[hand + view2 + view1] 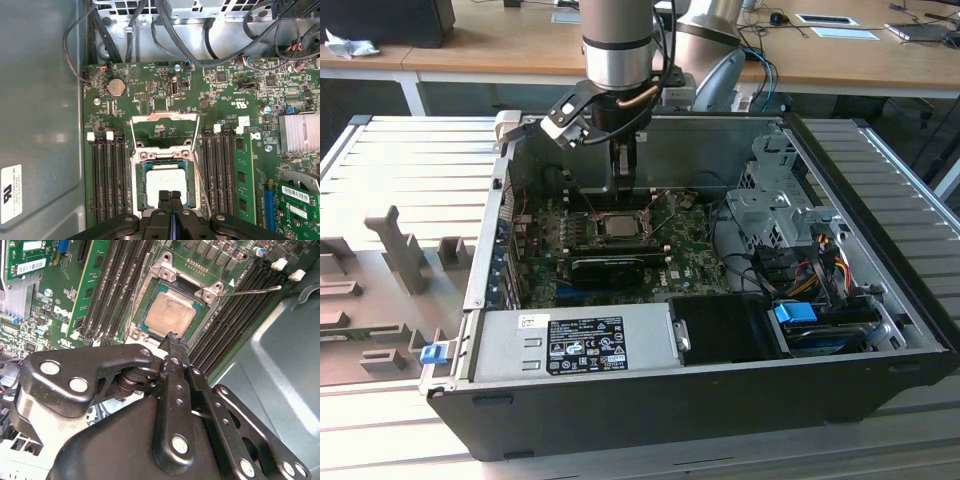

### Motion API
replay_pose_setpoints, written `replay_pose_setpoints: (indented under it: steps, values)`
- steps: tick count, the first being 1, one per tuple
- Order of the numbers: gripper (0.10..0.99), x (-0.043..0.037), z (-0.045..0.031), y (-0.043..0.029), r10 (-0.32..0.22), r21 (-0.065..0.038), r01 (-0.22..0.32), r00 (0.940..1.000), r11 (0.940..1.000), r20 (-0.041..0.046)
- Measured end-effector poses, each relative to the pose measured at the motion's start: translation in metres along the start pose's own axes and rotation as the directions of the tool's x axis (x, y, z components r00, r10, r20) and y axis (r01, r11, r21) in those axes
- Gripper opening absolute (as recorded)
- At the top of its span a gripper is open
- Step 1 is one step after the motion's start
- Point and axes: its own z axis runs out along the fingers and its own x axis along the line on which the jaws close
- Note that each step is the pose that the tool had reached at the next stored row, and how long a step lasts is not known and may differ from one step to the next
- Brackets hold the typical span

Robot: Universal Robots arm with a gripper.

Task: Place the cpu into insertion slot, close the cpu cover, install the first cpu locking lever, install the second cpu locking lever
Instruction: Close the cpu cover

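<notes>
Upright arm point(617, 40), fingers point(164, 199) pressed together, pointing down

Counter point(410, 150): grey metal, ribbed in long parallel slats, as seen in the exterior view. Open computer case point(720, 400): lies flat on the counter at centre, its open side facing up. Grey fixture blocks point(400, 250): stand on the counter at 9 o'clock of the case, apart from it. Small blue clip point(432, 352): at 8 o'clock, just beside the case's corner. The slats run on past the case at 3 o'clock.
</notes>
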Motion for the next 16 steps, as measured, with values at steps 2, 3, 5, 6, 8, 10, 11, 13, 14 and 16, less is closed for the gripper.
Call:
replay_pose_setpoints:
  steps: [2, 3, 5, 6, 8, 10, 11, 13, 14, 16]
  values:
    - [0.106, 0.0001, -0.0009, 0.0001, 0.000, 0.000, 0.000, 1.0000, 1.0000, 0.0005]
    - [0.106, 0.0002, -0.0016, 0.0001, 0.000, 0.000, 0.000, 1.0000, 1.0000, 0.0009]
    - [0.106, 0.0003, -0.0021, 0.0002, 0.000, 0.000, 0.000, 1.0000, 1.0000, 0.0014]
    - [0.106, 0.0004, -0.0025, 0.0002, 0.000, 0.000, 0.000, 1.0000, 1.0000, 0.0016]
    - [0.106, 0.0004, -0.0034, 0.0003, 0.000, 0.000, 0.000, 1.0000, 1.0000, 0.0021]
    - [0.106, 0.0008, -0.0041, 0.0002, 0.000, 0.000, 0.000, 1.0000, 1.0000, 0.0032]
    - [0.106, 0.0009, -0.0045, 0.0003, 0.000, 0.000, 0.000, 1.0000, 1.0000, 0.0037]
    - [0.106, 0.0009, -0.0051, 0.0004, -0.001, 0.000, 0.001, 1.0000, 1.0000, 0.0039]
    - [0.106, 0.0009, -0.0053, 0.0004, 0.000, 0.000, 0.000, 1.0000, 1.0000, 0.0040]
    - [0.106, 0.0010, -0.0064, 0.0005, 0.000, 0.000, 0.000, 1.0000, 1.0000, 0.0045]
